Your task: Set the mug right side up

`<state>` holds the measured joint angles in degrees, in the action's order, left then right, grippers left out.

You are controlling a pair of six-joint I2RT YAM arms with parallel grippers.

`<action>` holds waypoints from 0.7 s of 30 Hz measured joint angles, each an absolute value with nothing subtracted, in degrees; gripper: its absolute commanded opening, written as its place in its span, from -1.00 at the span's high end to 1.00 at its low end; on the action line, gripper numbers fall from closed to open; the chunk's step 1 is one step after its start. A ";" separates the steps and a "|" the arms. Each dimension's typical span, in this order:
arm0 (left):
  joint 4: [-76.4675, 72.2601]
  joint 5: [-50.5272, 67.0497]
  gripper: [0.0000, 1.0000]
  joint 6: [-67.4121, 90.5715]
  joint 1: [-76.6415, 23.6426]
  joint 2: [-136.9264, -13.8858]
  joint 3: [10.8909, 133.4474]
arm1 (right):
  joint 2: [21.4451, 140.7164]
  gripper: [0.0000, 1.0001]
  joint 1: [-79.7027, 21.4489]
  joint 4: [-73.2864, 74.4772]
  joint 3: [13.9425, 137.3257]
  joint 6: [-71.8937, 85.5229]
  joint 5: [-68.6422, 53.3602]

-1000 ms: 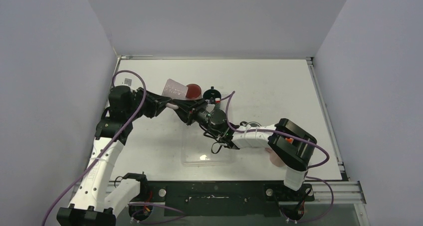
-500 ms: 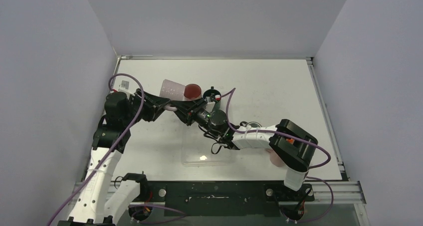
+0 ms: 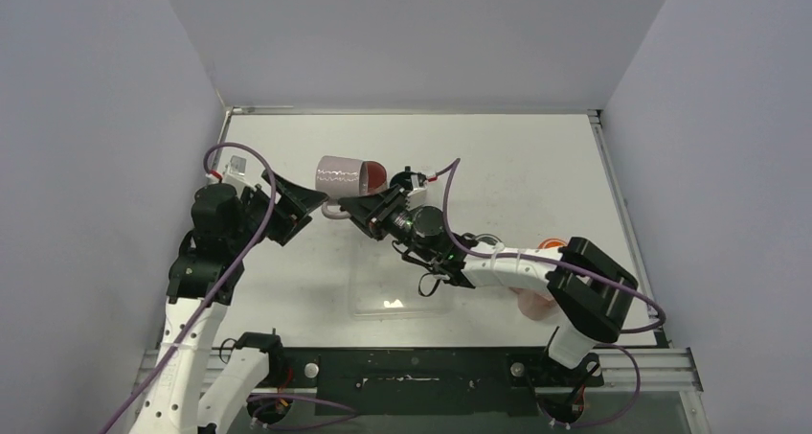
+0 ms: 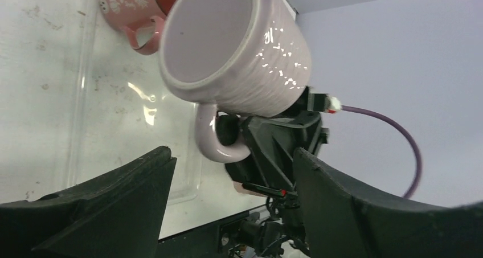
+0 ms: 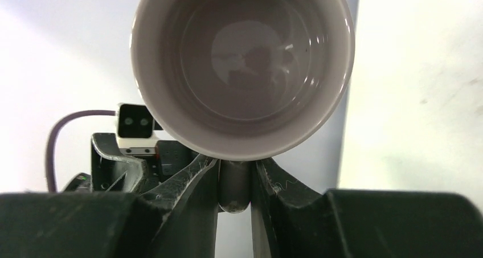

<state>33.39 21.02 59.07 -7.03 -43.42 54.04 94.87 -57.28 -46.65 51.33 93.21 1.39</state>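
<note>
Right wrist view: the mug [image 5: 242, 70] is grasped by its handle [image 5: 234, 192] in the right pincer [image 5: 234, 175], tipped sideways above the table [image 3: 517, 166]; the left pincer [image 3: 299, 204] is seen released nearby.

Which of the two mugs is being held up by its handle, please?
The pale lilac mug: the right gripper clamps its handle between its jaws, holding it tilted above the table. The pink mug with the red inside sits ungripped nearby.
</note>
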 measured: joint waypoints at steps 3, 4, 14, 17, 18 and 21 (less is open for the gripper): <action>36.93 18.48 -0.72 56.27 -7.03 -42.83 54.87 | 90.94 0.89 -56.45 -41.87 50.59 85.06 1.26; 38.17 17.65 -0.77 55.53 -7.03 -42.57 54.96 | 90.13 0.89 -56.16 -41.17 50.50 83.64 1.30; 45.10 10.61 -0.95 48.99 -7.03 -43.22 56.88 | 74.32 0.90 -48.64 -31.53 43.24 65.04 -1.98; 45.30 9.76 -0.95 48.14 -7.03 -44.01 57.25 | 70.32 0.90 -46.72 -25.12 41.15 60.36 -2.39; 45.32 9.54 -0.95 47.81 -7.03 -44.25 57.25 | 69.19 0.90 -46.48 -22.55 40.88 58.74 -2.48; 45.32 9.13 -0.95 47.35 -7.01 -44.80 57.25 | 66.41 0.90 -46.48 -14.85 40.80 53.76 -3.29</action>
<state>45.32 9.13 47.35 -7.01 -44.80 57.25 66.41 -46.48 -14.85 40.80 53.76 -3.29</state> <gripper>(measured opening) 0.974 0.222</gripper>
